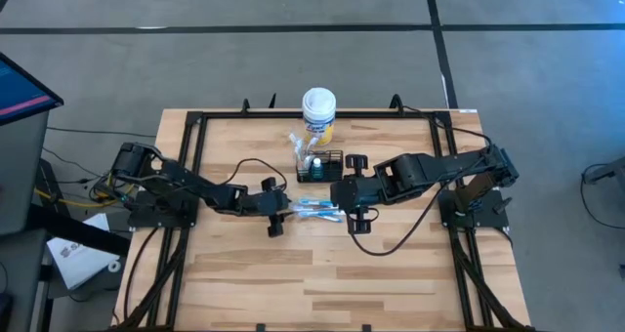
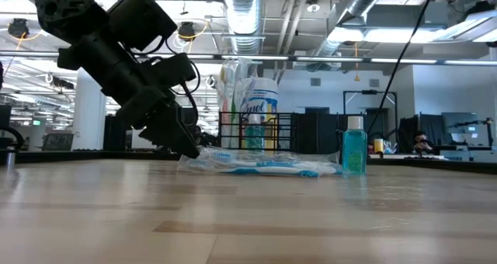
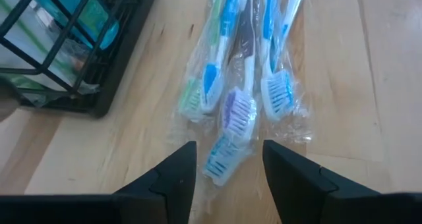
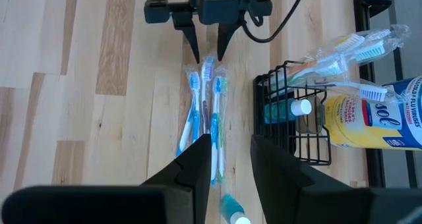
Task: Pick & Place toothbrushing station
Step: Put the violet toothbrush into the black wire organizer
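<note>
The toothbrushing station, a low black wire caddy (image 1: 337,157) (image 4: 291,159), stands at the table's far middle. It holds a teal bottle (image 4: 287,110) and wrapped toothbrushes (image 4: 343,49) that lean out over its rim. Several more wrapped toothbrushes (image 3: 237,85) (image 1: 316,211) lie flat on the table in front of it. My left gripper (image 3: 227,171) (image 1: 282,213) is open and low at the table. Its fingers stand on either side of the nearest brush head (image 3: 224,155). My right gripper (image 4: 231,161) (image 1: 342,201) hangs open high above the brushes' other end.
A yellow canister with a white lid (image 1: 319,111) stands just behind the caddy. A small blue bottle (image 2: 354,146) (image 4: 232,211) stands on the table by the brushes' right end, below my right gripper. A black frame (image 1: 195,127) borders the table.
</note>
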Controlling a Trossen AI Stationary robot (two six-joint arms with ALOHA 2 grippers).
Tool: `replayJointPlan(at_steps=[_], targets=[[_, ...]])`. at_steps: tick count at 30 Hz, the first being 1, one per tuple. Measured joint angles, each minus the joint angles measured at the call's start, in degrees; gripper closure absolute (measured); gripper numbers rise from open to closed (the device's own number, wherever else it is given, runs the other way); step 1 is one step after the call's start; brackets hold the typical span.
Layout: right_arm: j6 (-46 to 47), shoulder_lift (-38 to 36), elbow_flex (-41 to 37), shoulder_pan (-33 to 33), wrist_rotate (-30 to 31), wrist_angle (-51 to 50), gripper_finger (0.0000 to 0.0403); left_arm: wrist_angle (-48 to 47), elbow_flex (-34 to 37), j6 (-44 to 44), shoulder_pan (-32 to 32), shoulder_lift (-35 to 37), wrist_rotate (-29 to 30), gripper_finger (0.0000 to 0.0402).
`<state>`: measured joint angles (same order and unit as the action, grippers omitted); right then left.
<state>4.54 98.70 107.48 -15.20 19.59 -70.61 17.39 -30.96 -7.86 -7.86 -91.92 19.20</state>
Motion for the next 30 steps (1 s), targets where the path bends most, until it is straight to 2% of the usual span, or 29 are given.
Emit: replayJointPlan(at_steps=[5, 14, 18, 23, 30], targets=[[0.00, 0.00, 0.00, 0.00, 0.00, 0.00, 0.0306, 0.19, 0.00, 0.04, 0.00, 0.00, 0.48, 0.0277], [0.00, 0.00, 0.00, 0.00, 0.00, 0.00, 0.0306, 0.30, 0.00, 0.01, -0.15, 0.00, 0.46, 0.0393], [0.00, 0.00, 0.02, 0.00, 0.00, 0.00, 0.0306, 0.39, 0.00, 0.02, -1.11, 0.00, 0.61, 0.0398], [0.01, 0.00, 0.00, 0.00, 0.00, -0.02, 0.0306, 0.83, -0.12, 0.07, -2.74, 0.93, 3.51, 0.0401], [0.00, 0.02, 0.00, 0.59, -0.10, 0.07, 0.0306, 0.43, -0.09, 0.48, -4.74, 8.88, 5.47, 0.0401]])
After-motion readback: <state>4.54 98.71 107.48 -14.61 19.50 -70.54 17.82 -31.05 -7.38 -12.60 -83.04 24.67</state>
